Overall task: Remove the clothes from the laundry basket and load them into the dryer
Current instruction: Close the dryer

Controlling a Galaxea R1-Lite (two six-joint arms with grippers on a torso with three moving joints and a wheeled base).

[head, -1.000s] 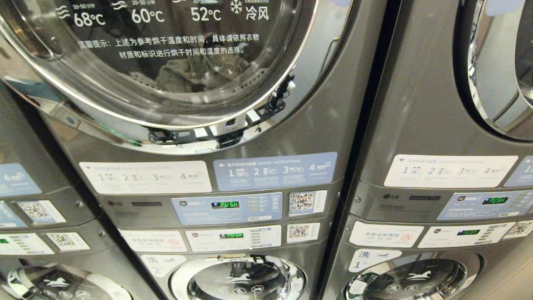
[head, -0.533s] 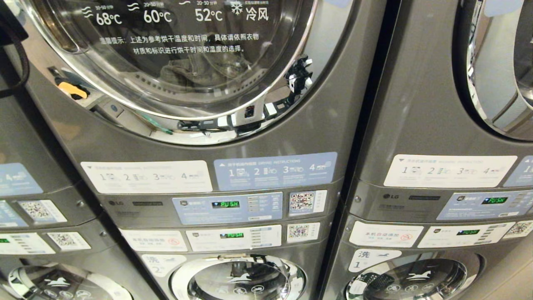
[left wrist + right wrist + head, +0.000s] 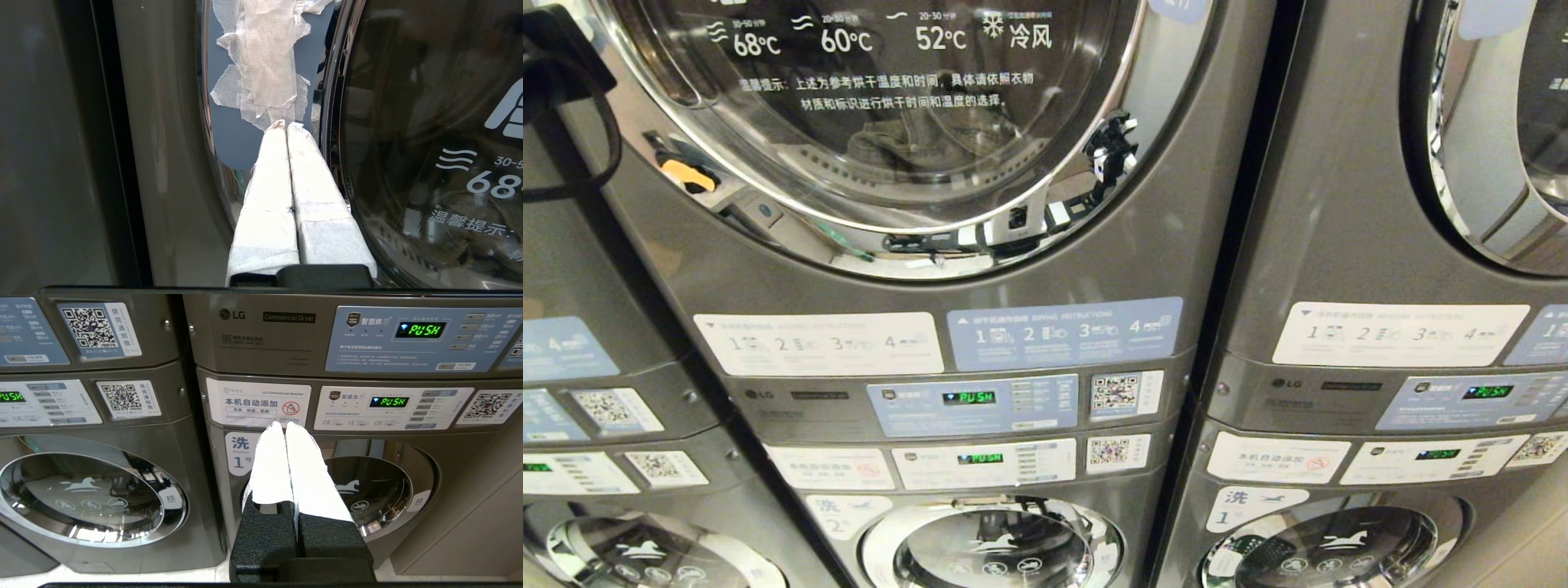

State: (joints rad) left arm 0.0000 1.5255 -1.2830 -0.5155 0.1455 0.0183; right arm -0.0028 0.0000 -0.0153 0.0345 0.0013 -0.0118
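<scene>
Head view facing dryer door [image 3: 890,122] closely, left wrist nearer, right wrist low

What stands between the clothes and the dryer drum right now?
The dryer's round glass door covers the drum; some laundry shows behind it. The left hand, shut, is at the taped blue patch on the door's edge. No basket is visible.

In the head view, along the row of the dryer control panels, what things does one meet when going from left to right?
QR code sticker on the left machine → LG logo → green PUSH display → QR code sticker on the middle machine → second LG logo → second green PUSH display.
</scene>
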